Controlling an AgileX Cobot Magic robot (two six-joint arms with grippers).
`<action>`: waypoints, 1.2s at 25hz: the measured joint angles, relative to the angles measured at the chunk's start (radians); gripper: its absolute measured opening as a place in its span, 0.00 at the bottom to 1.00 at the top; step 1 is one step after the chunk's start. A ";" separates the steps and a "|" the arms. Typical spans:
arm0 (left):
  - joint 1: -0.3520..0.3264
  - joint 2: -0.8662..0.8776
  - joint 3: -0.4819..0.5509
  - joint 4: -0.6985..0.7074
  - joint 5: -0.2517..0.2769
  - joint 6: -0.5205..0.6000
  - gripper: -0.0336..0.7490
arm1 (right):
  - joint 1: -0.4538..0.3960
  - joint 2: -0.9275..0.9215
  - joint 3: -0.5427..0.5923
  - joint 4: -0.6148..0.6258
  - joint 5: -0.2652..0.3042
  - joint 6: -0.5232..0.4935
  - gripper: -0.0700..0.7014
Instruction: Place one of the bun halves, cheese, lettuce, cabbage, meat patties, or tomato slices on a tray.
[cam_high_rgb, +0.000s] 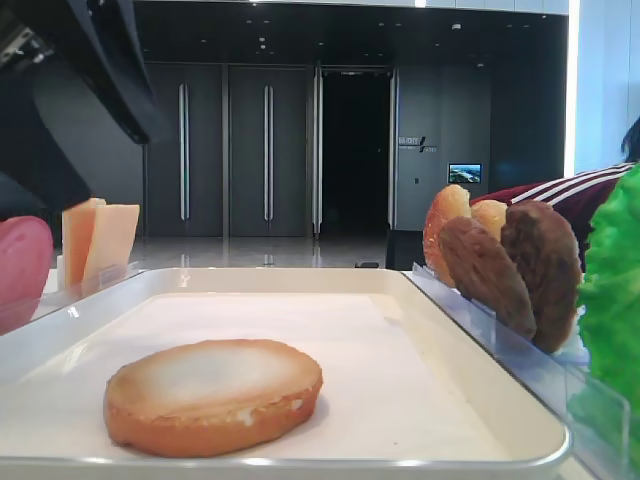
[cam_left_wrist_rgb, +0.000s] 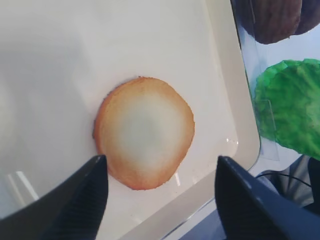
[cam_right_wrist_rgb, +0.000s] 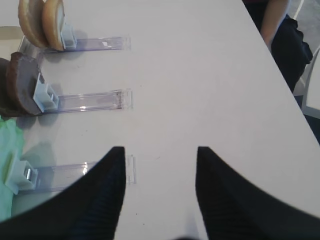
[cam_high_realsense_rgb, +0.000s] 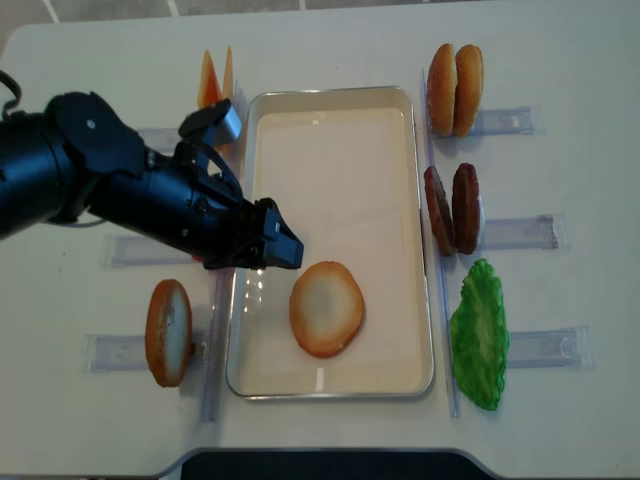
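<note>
One of the bun halves (cam_high_realsense_rgb: 326, 308) lies flat with its pale cut face up on the cream tray (cam_high_realsense_rgb: 335, 120), in its near part, and touches neither gripper. It also shows in the low view as the bun half (cam_high_rgb: 213, 393) and from above as the bun half (cam_left_wrist_rgb: 144, 132). My left gripper (cam_left_wrist_rgb: 161, 167) hangs open beyond it and to its left, nothing held. From overhead the left gripper (cam_high_realsense_rgb: 278, 246) is over the tray's left rim. My right gripper (cam_right_wrist_rgb: 160, 150) stands open over bare table.
Clear holders (cam_high_realsense_rgb: 520, 232) flank the tray. On the right stand two buns (cam_high_realsense_rgb: 455, 75), two meat patties (cam_high_realsense_rgb: 452, 208) and lettuce (cam_high_realsense_rgb: 480, 335). On the left are cheese (cam_high_realsense_rgb: 215, 78) and a tomato slice (cam_high_realsense_rgb: 168, 332). A person (cam_right_wrist_rgb: 285, 35) stands past the table's right edge.
</note>
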 joint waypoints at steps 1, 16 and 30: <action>0.000 -0.014 -0.015 0.053 0.018 -0.030 0.69 | 0.000 0.000 0.000 0.000 0.000 0.000 0.54; 0.266 -0.212 -0.086 0.715 0.380 -0.367 0.69 | 0.000 0.000 0.000 0.001 0.000 0.000 0.54; 0.417 -0.294 -0.070 0.924 0.498 -0.453 0.69 | 0.000 0.000 0.000 0.001 0.000 0.000 0.54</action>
